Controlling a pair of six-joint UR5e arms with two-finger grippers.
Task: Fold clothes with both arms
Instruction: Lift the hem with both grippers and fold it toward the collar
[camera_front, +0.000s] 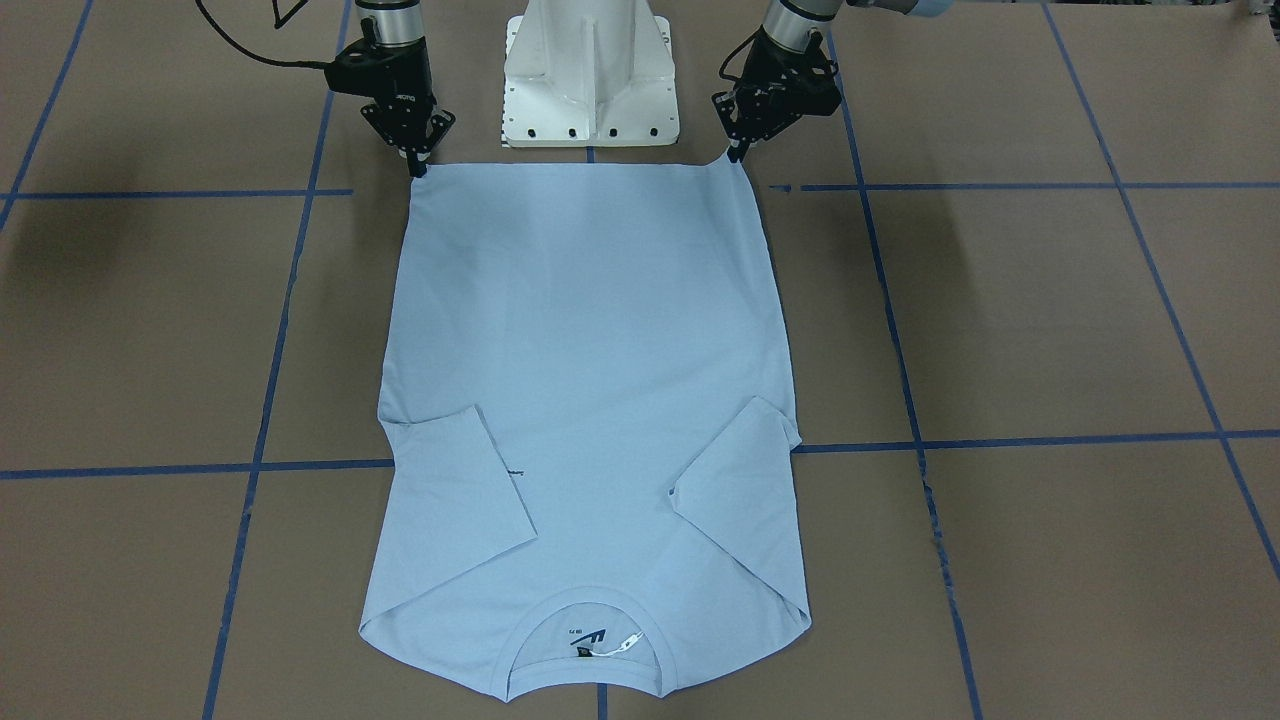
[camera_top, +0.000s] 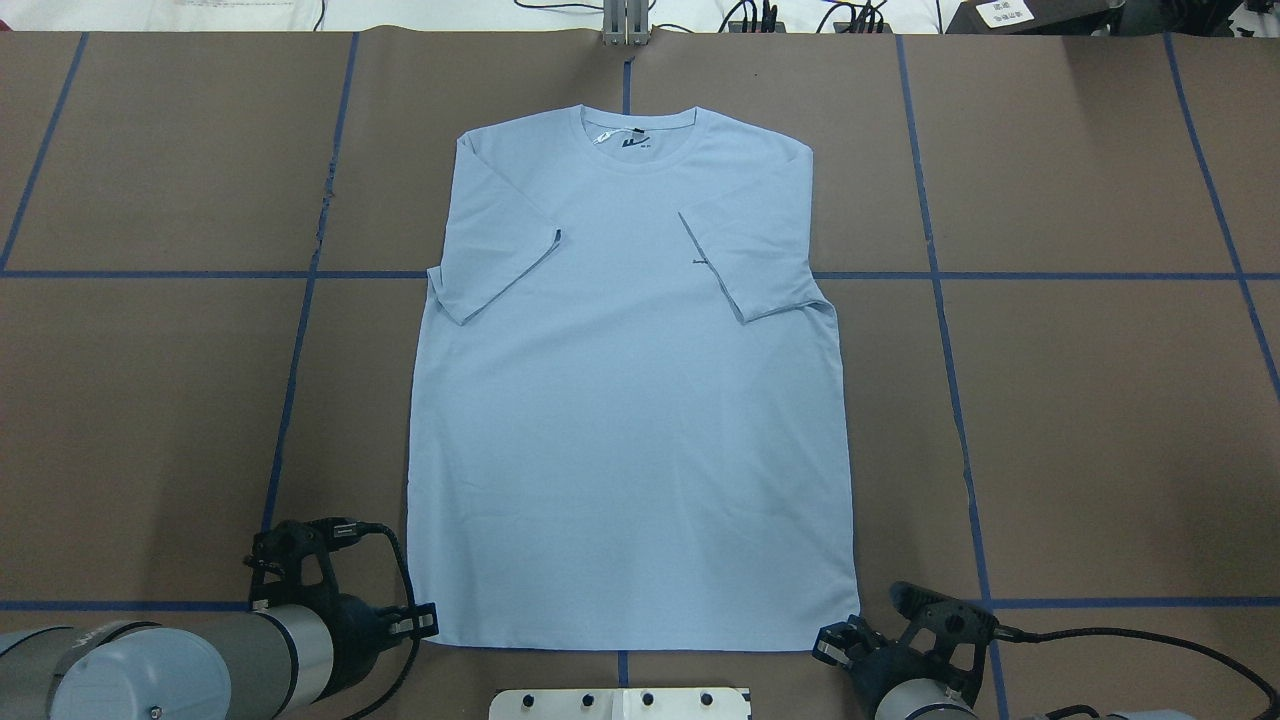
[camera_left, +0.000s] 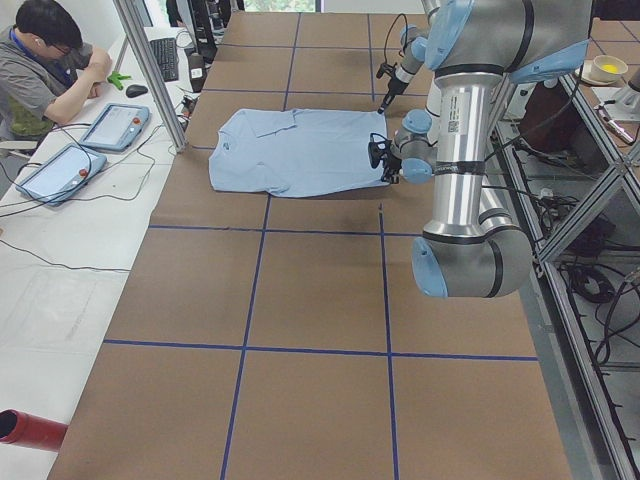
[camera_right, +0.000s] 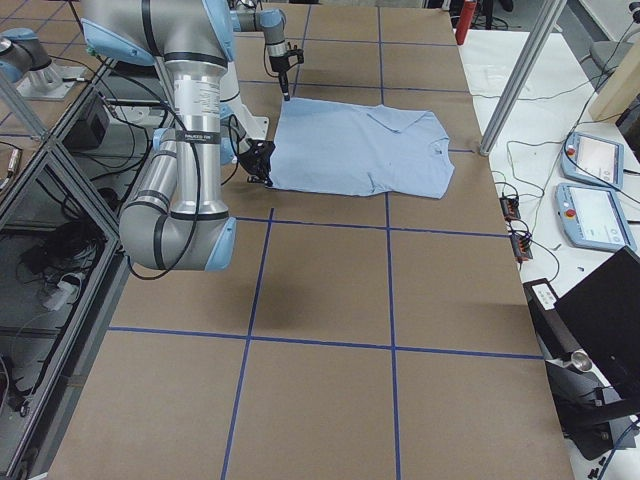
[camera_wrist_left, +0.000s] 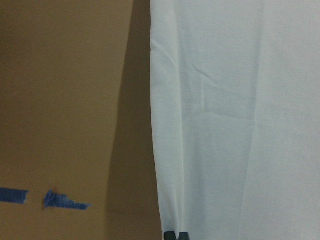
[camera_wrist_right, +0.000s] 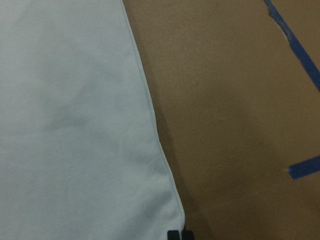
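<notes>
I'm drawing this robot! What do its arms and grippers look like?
The left arm and right arm are silver-grey tubes with light blue joint caps. The left gripper and right gripper are black, two-fingered, with black cables; the right one carries white lettering.

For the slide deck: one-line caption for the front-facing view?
Left gripper and right gripper pinch the hem corners of a flat light blue T-shirt, sleeves folded inward.

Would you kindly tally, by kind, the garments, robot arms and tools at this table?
T-shirt: 1
Robot arms (left arm, right arm): 2
Tools (left tool, right tool): 2
Total: 5
</notes>
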